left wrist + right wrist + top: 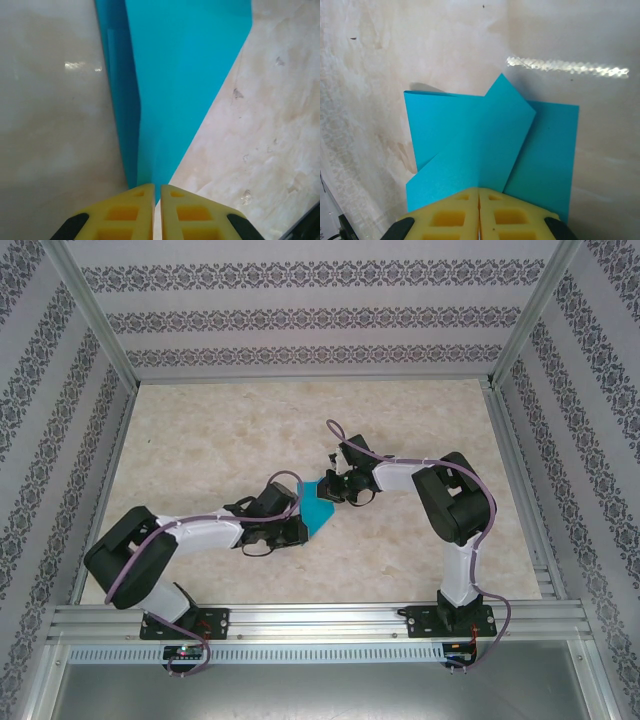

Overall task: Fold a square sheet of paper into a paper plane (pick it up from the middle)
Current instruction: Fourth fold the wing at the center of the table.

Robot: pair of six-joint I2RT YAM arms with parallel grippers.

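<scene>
The cyan-blue square sheet of paper point(318, 508) sits mid-table between my two grippers, partly folded. In the right wrist view one slanted flap lies folded over the sheet point(470, 145), with a flat layer showing to its right. My right gripper point(479, 192) is shut on the near edge of that flap. In the left wrist view the sheet point(185, 75) narrows to a point that runs in between the yellow fingers, with a crease along its left side. My left gripper point(157, 192) is part open around that point. From above, the left gripper point(300, 518) and right gripper point(335, 490) meet at the paper from opposite sides.
The pale marbled tabletop point(220, 440) is open on all sides of the paper. Patterned walls and a metal frame point(100, 330) enclose the table. The aluminium rail point(320, 620) with both arm bases runs along the near edge.
</scene>
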